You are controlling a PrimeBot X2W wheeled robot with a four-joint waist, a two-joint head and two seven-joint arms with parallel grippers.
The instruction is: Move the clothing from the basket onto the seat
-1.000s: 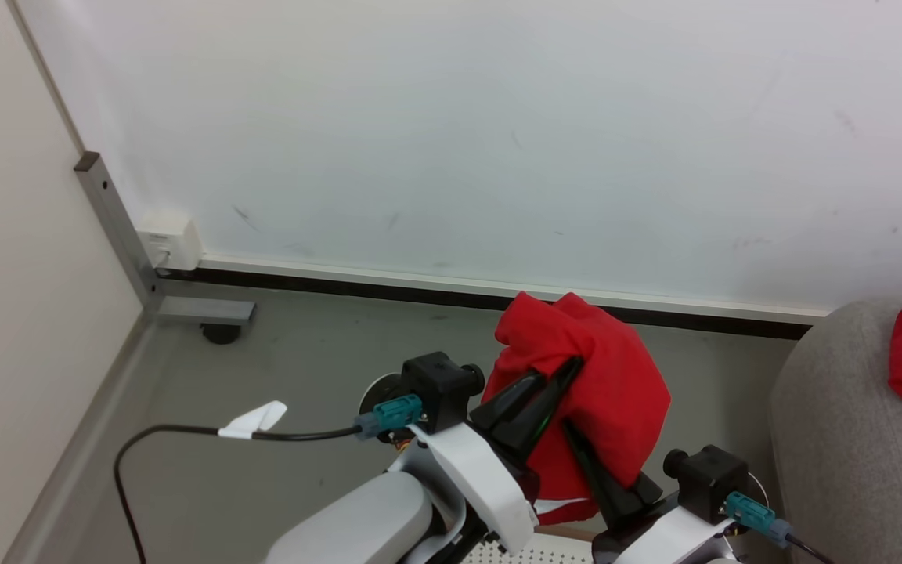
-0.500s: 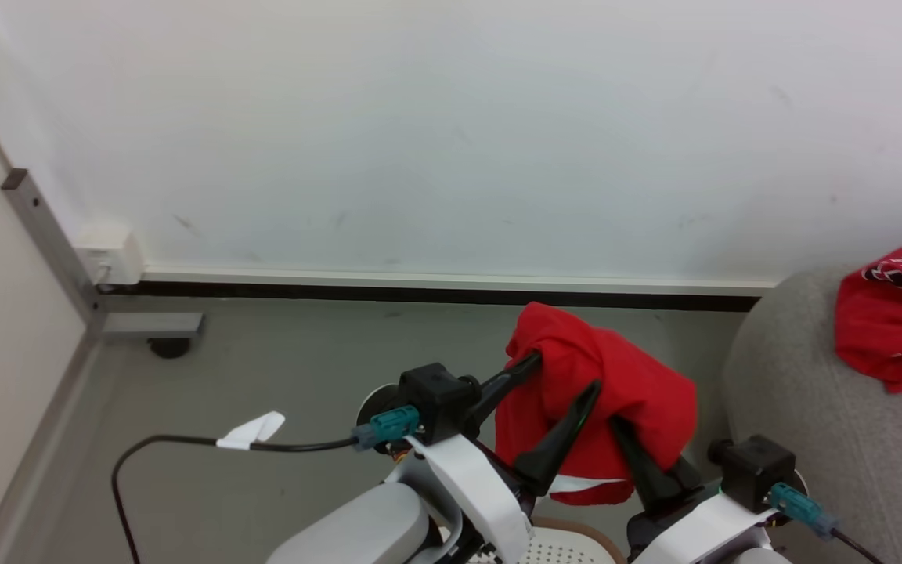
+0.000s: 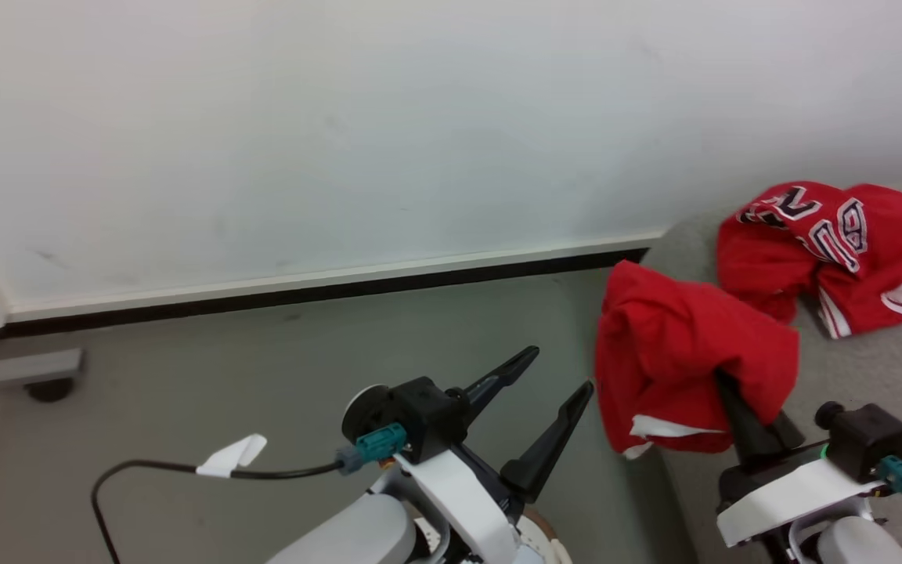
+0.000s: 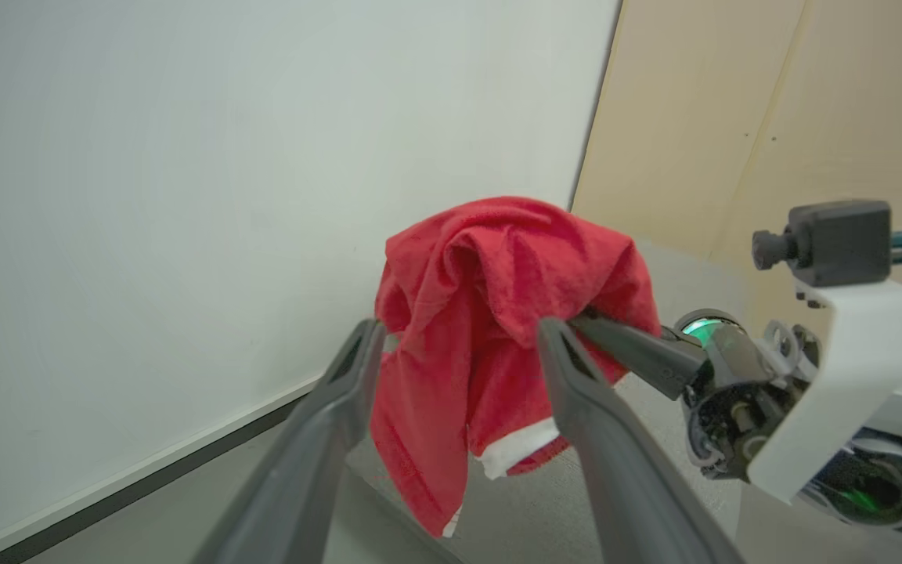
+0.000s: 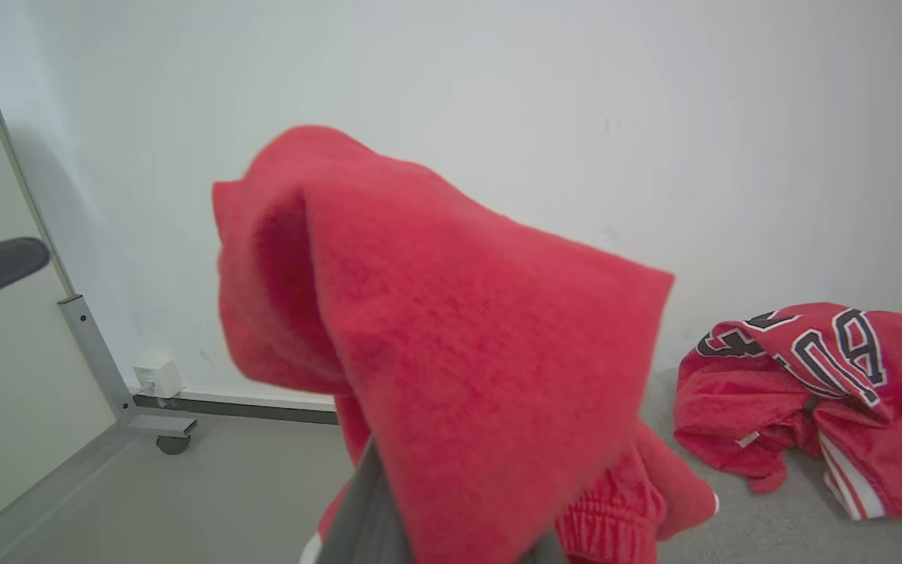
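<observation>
grey seat [image 3: 874,368] holds jersey [image 3: 827,235]; right gripper [image 3: 727,384] clenched on plain red piece [image 3: 678,345]; left gripper [image 3: 561,370] splayed, empty.

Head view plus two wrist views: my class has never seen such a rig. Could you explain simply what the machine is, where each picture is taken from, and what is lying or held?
This is a wheeled robot with two arms, each ending in a two-fingered claw. The head view looks down from a camera on its head; each wrist view looks along one claw's fingers. The left claw stands open and empty above the grey floor. The right claw is shut on a plain red garment with a white hem, which drapes over its fingers by the edge of the grey seat. A red jersey with black-and-white lettering already lies on that seat. Both wrist views show that held garment too.
</observation>
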